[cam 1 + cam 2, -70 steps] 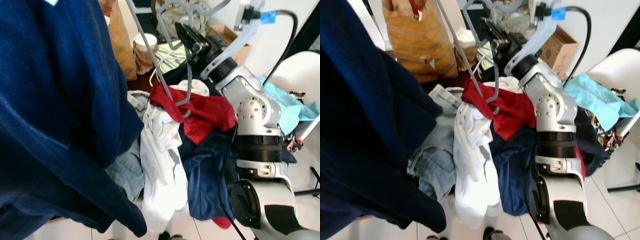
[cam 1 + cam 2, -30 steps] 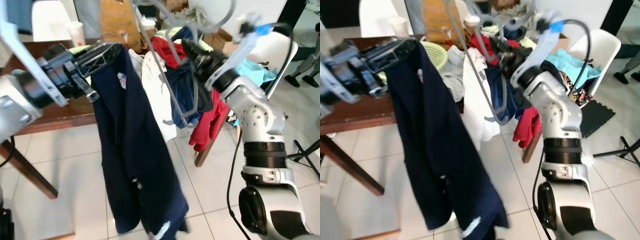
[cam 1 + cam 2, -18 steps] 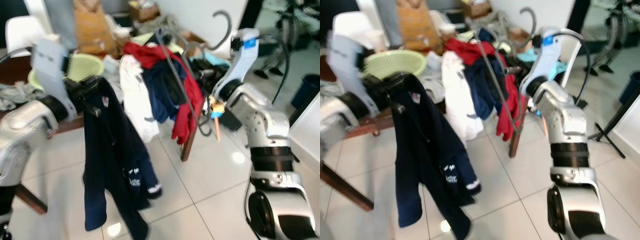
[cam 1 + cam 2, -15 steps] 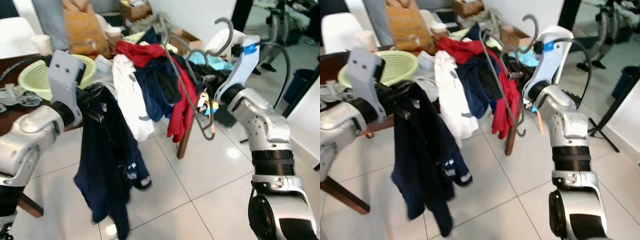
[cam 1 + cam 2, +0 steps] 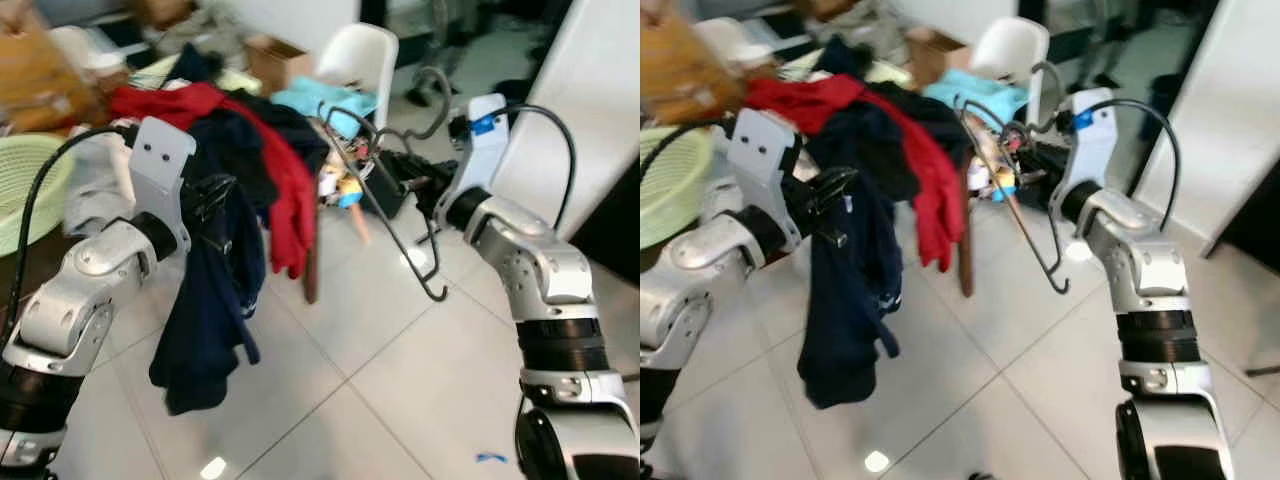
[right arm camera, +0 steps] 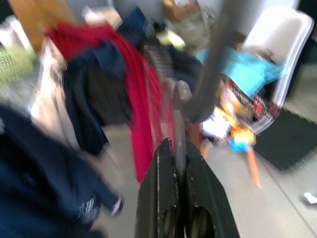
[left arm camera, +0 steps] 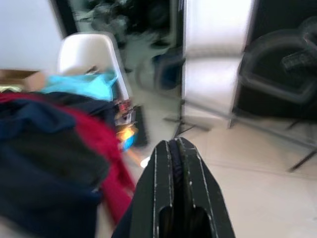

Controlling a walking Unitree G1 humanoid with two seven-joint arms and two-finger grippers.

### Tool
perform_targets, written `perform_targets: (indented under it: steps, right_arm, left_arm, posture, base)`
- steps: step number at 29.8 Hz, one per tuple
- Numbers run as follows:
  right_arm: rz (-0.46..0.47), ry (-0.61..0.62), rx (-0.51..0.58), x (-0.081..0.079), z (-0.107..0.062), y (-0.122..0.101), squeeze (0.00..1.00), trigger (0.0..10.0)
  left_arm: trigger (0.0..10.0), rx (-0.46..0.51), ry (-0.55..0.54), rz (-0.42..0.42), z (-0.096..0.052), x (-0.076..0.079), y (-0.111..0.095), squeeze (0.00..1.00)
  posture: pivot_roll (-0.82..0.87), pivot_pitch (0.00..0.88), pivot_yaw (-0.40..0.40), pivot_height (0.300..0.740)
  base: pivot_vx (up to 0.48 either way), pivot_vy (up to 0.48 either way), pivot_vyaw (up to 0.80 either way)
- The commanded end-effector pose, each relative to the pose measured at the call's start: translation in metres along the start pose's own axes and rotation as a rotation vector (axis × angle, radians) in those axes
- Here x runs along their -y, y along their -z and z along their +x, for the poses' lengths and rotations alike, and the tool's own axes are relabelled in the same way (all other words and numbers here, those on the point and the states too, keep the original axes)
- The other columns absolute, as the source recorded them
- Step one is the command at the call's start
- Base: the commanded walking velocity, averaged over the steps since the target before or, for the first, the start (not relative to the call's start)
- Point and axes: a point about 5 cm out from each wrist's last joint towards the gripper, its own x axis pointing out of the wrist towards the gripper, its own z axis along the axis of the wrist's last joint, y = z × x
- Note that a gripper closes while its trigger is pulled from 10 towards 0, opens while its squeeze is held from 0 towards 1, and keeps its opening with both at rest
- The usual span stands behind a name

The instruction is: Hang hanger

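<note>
Left eye view has the grey wire hanger [image 5: 385, 205] held up over the white tiled floor [image 5: 400, 360] in the right claw [image 5: 400, 186], whose fingers are pinched tight on the wire, its hook curling above the wrist. Half a second ago the hanger hung before the heaped clothes; the camera has since swung, so the red garment [image 5: 285, 190] and the pile now sit further toward the robot's left, and the white plastic chair [image 5: 362, 55] appears behind. The left claw [image 5: 205, 195] grips the dark navy jacket [image 5: 210, 300], fingers clamped on the cloth, which dangles lower and more bunched than before. A pale green basket [image 5: 20, 185] rests on the worktop at the left edge.
</note>
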Motion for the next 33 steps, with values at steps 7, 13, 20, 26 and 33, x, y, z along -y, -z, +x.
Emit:
perform_targets:
  steps: [7,13,20,26,33]
  right_arm:
    - [-0.052,-0.399,-0.091,-0.005,-0.063,0.004,0.00,10.0]
    - [-0.050,-0.491,-0.140,-0.016,-0.073,0.010,0.00,10.0]
    - [-0.014,-0.535,-0.091,-0.022,-0.078,0.000,0.00,10.0]
    - [-0.015,-0.534,-0.072,-0.016,-0.086,-0.005,0.00,10.0]
    - [-0.010,-0.551,-0.077,-0.004,-0.110,-0.015,0.00,10.0]
  left_arm:
    - [10.0,0.198,0.080,-0.071,-0.027,-0.022,-0.028,0.00]
    - [10.0,0.240,0.070,-0.056,-0.029,-0.028,-0.035,0.00]
    - [10.0,0.278,0.130,-0.053,-0.026,-0.025,-0.041,0.00]
    - [10.0,0.279,0.154,-0.052,-0.026,-0.024,-0.040,0.00]
    - [10.0,0.281,0.182,-0.056,-0.025,-0.024,-0.041,0.00]
  posture:
    - [-0.08,0.121,0.030,0.740]
    - [-0.08,0.118,0.034,0.740]
    - [-0.08,0.119,0.044,0.740]
    - [-0.09,0.120,0.046,0.740]
    - [-0.08,0.122,0.049,0.740]
  base:
    - [0.000,0.000,-0.80]
    - [0.000,0.000,-0.79]
    - [0.000,0.000,-0.11]
    - [0.000,0.000,0.00]
    - [0.000,0.000,0.00]
